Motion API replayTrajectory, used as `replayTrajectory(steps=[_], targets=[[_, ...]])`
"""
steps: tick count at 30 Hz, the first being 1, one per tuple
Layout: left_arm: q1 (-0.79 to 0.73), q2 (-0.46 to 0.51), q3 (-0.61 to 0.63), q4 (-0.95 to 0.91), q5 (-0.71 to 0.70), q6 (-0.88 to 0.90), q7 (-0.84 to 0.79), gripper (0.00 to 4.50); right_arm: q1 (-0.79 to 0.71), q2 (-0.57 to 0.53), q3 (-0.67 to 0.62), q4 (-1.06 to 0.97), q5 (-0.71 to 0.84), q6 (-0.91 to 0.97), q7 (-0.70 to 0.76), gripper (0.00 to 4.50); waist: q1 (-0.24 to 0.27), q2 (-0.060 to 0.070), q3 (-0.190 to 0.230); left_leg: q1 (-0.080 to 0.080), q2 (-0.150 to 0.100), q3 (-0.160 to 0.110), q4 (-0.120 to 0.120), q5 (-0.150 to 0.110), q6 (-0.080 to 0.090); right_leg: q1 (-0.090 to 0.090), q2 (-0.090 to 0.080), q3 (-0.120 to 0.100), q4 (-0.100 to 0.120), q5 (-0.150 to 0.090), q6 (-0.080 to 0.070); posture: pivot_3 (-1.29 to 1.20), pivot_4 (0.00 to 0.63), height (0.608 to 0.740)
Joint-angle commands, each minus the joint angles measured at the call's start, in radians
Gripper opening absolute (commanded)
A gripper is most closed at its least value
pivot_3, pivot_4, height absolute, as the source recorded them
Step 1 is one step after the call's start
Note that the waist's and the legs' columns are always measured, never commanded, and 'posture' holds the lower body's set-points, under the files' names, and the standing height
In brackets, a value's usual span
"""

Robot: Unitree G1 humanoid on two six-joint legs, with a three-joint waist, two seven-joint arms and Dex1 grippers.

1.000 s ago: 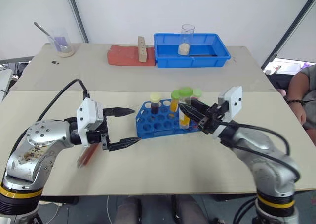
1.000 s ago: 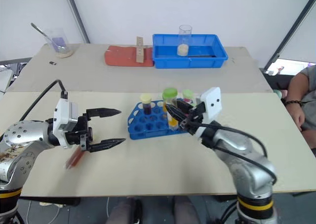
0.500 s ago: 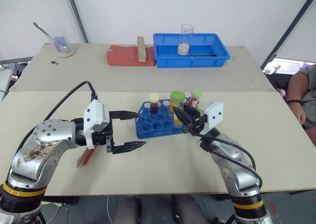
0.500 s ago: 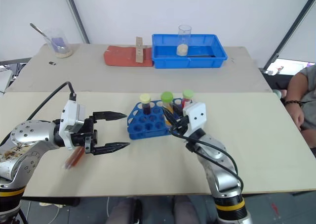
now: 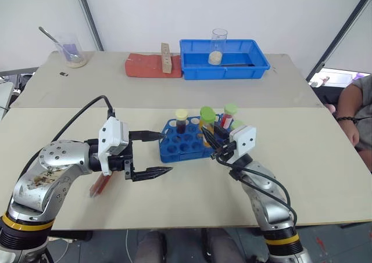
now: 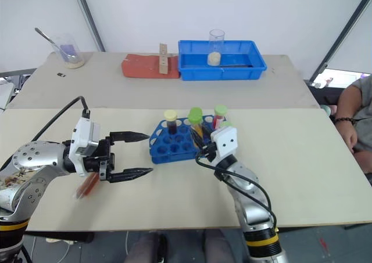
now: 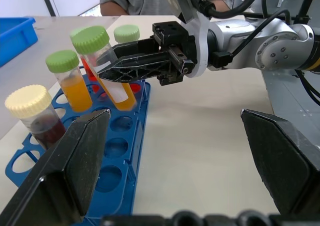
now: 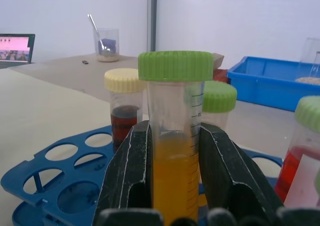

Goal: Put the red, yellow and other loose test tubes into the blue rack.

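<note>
Right tool (image 8: 175, 186) grips green-capped tube (image 8: 175, 136) (orange liq.).

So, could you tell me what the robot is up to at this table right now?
It is loading test tubes into the blue rack. The right gripper is shut on a green-capped tube of yellow liquid, held over the rack beside tubes already standing there. The left gripper is open and empty, just left of the rack. A red tube lies loose on the table by the left arm.
</note>
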Motion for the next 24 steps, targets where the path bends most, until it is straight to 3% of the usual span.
replayTrajectory(steps=[1, 8, 11, 17, 19, 24], targets=[[-0.01, 0.01, 0.022, -0.038, -0.019, 0.004, 0.009, 4.5, 0.002, 0.018, 0.002, -0.02, -0.003, -0.045, -0.007, 0.91, -0.003, 0.0, 0.0, 0.0, 0.0, 0.0, 0.0, 0.0, 0.0, 0.0, 0.0, 0.0, 0.0, 0.0, 0.0, 0.0, 0.15, 0.729], [-0.004, 0.007, 0.033, -0.043, -0.033, 0.037, 0.054, 4.5, 0.055, 0.018, -0.005, -0.03, 0.014, -0.082, 0.018, 0.9, -0.011, 0.0, 0.0, 0.0, 0.0, 0.0, -0.001, 0.0, 0.0, 0.0, 0.0, 0.0, 0.0, 0.001, 0.002, 0.0, 0.15, 0.729], [-0.002, 0.01, 0.035, -0.043, -0.035, 0.045, 0.065, 4.5, 0.063, 0.007, -0.008, -0.037, 0.022, -0.081, 0.037, 2.31, -0.012, 0.0, 0.0, 0.0, 0.0, 0.0, -0.001, 0.0, 0.0, 0.0, 0.0, 0.0, 0.0, 0.001, 0.002, 0.0, 0.15, 0.729], [0.003, 0.03, 0.06, -0.054, -0.022, 0.09, 0.129, 4.5, 0.115, -0.068, -0.023, -0.085, 0.018, -0.053, 0.072, 4.26, -0.013, 0.0, 0.0, 0.001, 0.0, 0.0, -0.001, 0.0, 0.0, 0.0, 0.0, 0.0, 0.001, 0.001, 0.002, 0.0, 0.15, 0.729], [0.009, 0.048, 0.086, -0.061, -0.036, 0.119, 0.146, 4.5, 0.138, -0.105, -0.02, -0.117, 0.02, -0.041, 0.096, 4.26, -0.013, 0.0, 0.0, 0.001, 0.0, 0.0, -0.001, 0.0, 0.0, 0.0, 0.0, 0.0, 0.001, 0.0, 0.001, 0.0, 0.15, 0.729], [0.047, 0.242, 0.136, -0.052, 0.024, 0.228, 0.126, 4.5, 0.228, -0.311, -0.054, -0.301, 0.143, 0.1, 0.264, 4.26, -0.014, 0.0, 0.0, 0.002, 0.0, 0.0, -0.001, 0.0, 0.0, 0.0, 0.0, 0.0, 0.001, -0.001, 0.0, 0.0, 0.15, 0.729]])
